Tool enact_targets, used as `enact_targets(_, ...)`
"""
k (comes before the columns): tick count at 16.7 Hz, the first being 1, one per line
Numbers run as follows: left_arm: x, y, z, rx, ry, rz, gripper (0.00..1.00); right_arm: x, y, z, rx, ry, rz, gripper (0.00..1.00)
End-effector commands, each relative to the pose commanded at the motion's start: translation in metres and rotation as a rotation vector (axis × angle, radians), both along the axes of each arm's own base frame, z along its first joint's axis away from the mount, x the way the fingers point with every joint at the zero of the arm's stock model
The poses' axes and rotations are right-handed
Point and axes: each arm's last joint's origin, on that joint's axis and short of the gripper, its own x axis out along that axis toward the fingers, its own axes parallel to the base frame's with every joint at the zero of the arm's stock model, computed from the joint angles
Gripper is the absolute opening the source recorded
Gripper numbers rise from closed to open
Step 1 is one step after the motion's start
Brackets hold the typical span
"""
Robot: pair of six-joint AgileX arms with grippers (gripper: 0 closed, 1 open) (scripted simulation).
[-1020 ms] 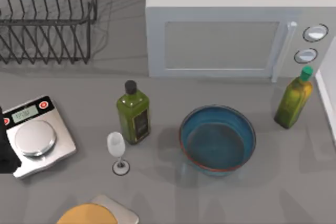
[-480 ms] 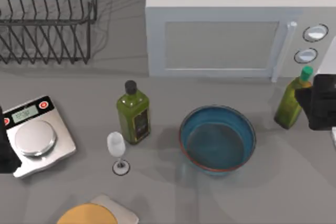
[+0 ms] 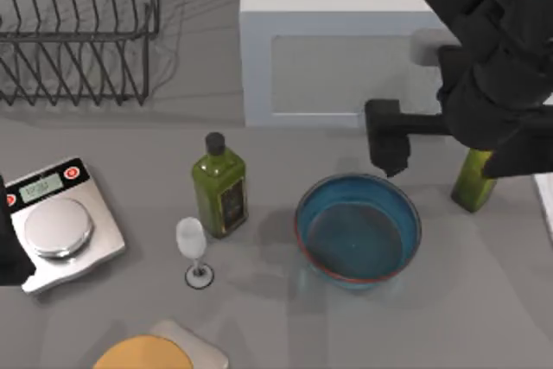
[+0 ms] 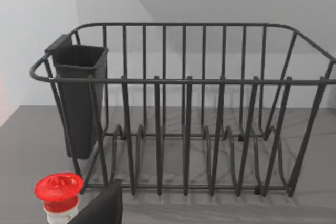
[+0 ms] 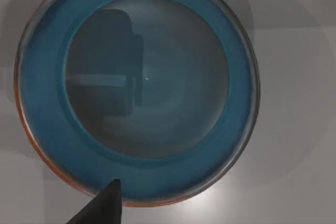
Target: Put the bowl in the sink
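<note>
A: What is the largest thing we see on the table?

B: The white microwave (image 3: 346, 41) at the back, right of centre. Our right arm reaches in over its right end from the top view's upper right, and our right gripper (image 3: 387, 146) hangs in front of the microwave door, just behind the far rim of the bowl (image 3: 359, 229).

A: Can we say how its fingers stand?

B: No, we cannot tell whether they are apart or together. In the right wrist view a single dark tip juts in at the edge, above the bowl (image 5: 136, 85).

A: Next in size?

B: The black wire dish rack (image 3: 78, 28) at the back left. The left wrist view looks into that rack (image 4: 184, 114), with a dark cutlery holder (image 4: 79, 98) hung on 1 end and a red-capped item (image 4: 59, 190) in front of it.

A: And the bowl itself?

B: It sits upright on the grey table (image 3: 484, 300), right of centre, glossy blue with a thin reddish-brown rim, and nothing grips it.

A: The smaller things?

B: The kitchen scale (image 3: 60, 224) lies at the left edge, with our left arm parked dark beside it; we cannot tell its fingers' state. 2 olive oil bottles stand upright: the black-capped bottle (image 3: 219, 187) left of the bowl, and the second bottle (image 3: 473, 181) right of it, partly behind the right arm. The wine glass (image 3: 193, 246) stands just beside the black-capped bottle.
</note>
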Motion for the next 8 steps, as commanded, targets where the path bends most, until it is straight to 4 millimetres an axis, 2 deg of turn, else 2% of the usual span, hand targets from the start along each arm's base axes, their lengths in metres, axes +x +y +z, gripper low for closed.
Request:
enact_targets(4, 0.000, 0.000, 0.000, 0.000, 0.000, 0.000, 1.00, 0.026, 0.011, -0.022, -0.094, 0.147, -0.037, 1.00)
enact_targets(8, 0.000, 0.000, 0.000, 0.000, 0.000, 0.000, 1.00, 0.030, 0.012, -0.026, -0.109, 0.170, -0.045, 1.00)
